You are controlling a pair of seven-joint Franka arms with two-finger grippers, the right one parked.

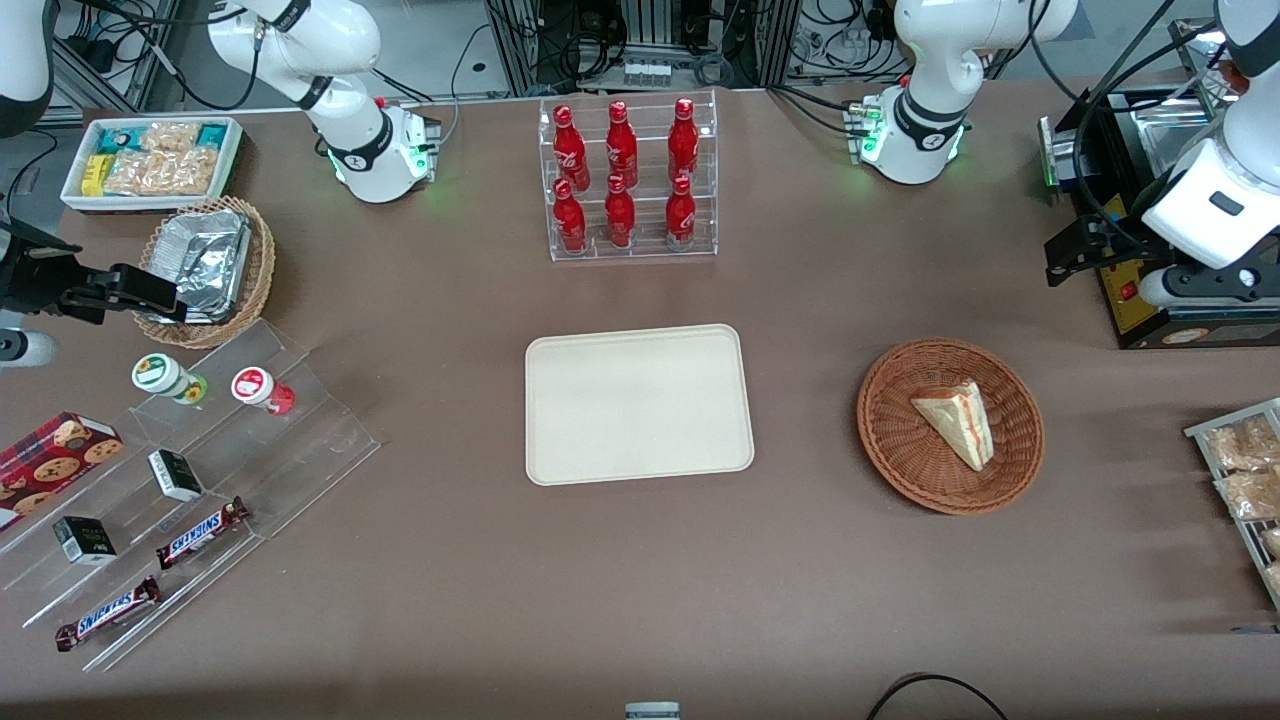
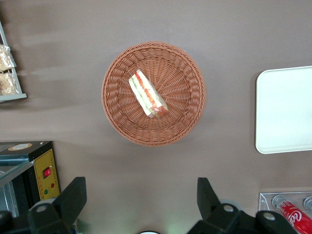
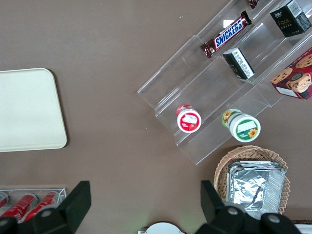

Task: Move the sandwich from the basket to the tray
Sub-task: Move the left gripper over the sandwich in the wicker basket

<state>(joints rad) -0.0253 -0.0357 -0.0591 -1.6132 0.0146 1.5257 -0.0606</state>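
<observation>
While the sandwich (image 1: 956, 421) lies tilted in the basket (image 1: 893, 440), well apart from the tray (image 1: 560, 450), the wide-open, empty claw (image 2: 141, 202) could crush its soft bread by closing too hard.

The left arm (image 1: 1215, 190) has glossy white rounded shells with black joint rings and black cables; its base (image 1: 910, 135) glows green. The gripper (image 2: 141, 204) carries two black, wedge-shaped fingers (image 2: 73, 195) on dark mounts with silver screws
</observation>
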